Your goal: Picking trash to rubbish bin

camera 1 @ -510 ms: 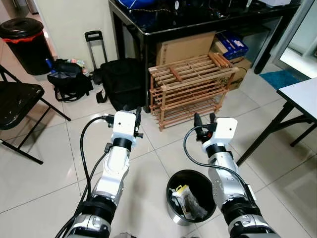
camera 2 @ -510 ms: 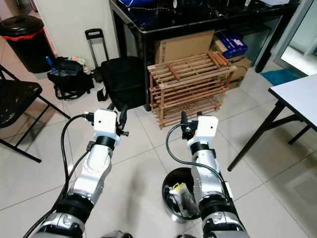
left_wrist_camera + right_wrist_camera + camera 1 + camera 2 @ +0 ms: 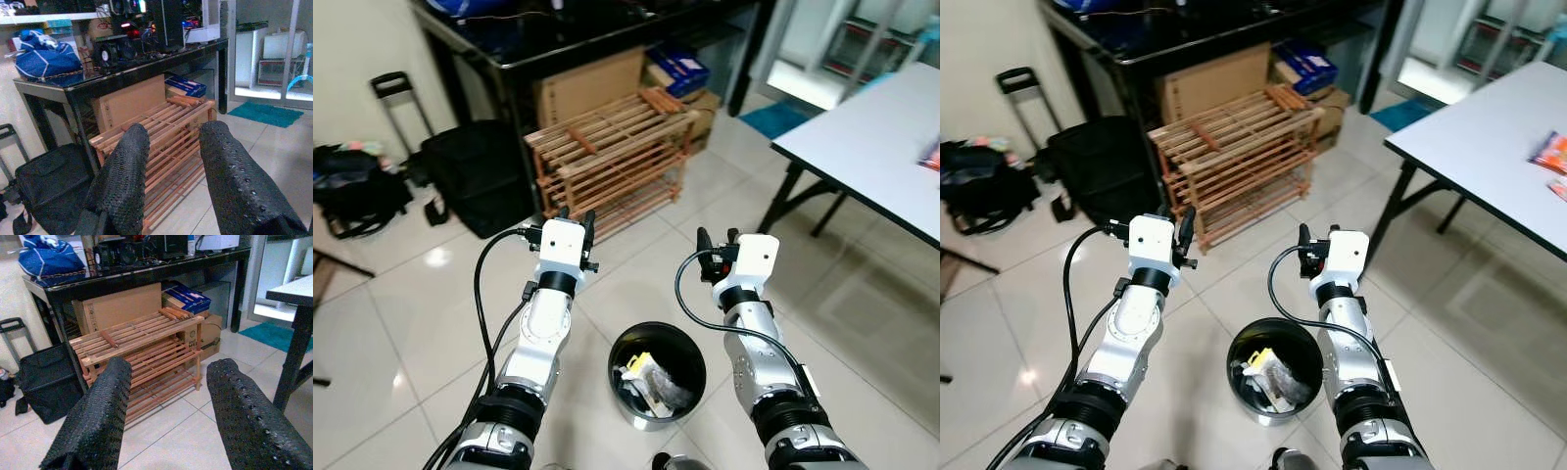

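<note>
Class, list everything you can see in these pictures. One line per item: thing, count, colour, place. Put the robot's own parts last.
Rubbish bin: one, black, on the floor between the arms.
Trash: several pieces, yellow, white and dark, inside the bin.
Wooden rack: one, light brown, against the black desk.
Black desk: one, along the back wall.
Cardboard boxes: two, brown, under the desk.
Blue box: one, under the desk, beside the cardboard.
Black case: one, left of the rack.
Black bag: one, far left on the floor.
White table: one, at right.
Packets: two, orange, on the white table.
Teal mat: one, back right floor.
Left pincer: black, open, raised.
Right pincer: black, open, raised.
</note>
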`<state>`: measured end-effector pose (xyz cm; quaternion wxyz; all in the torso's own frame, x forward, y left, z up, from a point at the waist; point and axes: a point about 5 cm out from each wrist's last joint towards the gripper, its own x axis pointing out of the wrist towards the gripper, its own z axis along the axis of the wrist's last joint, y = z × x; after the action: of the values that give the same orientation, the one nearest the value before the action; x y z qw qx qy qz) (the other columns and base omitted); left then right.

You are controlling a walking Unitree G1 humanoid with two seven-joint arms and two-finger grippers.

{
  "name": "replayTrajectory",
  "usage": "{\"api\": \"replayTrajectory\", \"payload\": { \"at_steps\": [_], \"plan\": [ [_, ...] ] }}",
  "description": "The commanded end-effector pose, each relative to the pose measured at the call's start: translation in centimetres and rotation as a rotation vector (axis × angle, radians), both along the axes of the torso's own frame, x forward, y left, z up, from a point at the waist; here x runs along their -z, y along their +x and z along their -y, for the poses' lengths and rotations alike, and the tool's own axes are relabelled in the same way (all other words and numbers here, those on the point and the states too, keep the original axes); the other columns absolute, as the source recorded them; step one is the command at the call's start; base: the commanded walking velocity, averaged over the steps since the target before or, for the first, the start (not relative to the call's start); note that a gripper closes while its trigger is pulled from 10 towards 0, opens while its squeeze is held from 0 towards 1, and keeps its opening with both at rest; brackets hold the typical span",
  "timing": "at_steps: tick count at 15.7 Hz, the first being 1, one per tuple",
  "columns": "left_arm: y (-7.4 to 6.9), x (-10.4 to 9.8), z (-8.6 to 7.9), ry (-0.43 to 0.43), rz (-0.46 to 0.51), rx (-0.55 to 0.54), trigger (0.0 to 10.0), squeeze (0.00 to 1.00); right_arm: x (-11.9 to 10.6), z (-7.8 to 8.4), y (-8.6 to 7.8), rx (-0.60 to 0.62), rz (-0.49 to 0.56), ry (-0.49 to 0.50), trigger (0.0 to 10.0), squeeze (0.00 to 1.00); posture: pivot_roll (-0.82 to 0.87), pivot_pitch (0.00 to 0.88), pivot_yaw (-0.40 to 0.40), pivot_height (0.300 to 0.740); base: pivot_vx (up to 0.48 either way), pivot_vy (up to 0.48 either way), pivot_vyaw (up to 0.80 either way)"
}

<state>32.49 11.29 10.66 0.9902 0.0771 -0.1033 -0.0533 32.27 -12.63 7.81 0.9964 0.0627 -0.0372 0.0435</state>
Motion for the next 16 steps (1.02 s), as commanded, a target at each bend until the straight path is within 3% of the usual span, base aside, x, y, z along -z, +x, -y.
{"api": "replayTrajectory", "payload": {
  "at_steps": [1, 16],
  "plan": [
    [0.00, 0.23, 0.00, 0.001, -0.011, 0.002, 10.0, 0.00, -0.03, 0.06, 0.02, 0.010, -0.004, 0.002, 10.0, 0.00, -0.01, 0.041, 0.024, 0.740, 0.000, 0.000, -0.80],
    [0.03, 0.59, -0.21, -0.009, -0.025, -0.001, 10.0, 0.00, 0.29, -0.24, -0.17, 0.004, -0.011, -0.015, 10.0, 0.00, -0.01, 0.002, 0.035, 0.740, 0.000, -0.064, -0.80]
  ]
}}
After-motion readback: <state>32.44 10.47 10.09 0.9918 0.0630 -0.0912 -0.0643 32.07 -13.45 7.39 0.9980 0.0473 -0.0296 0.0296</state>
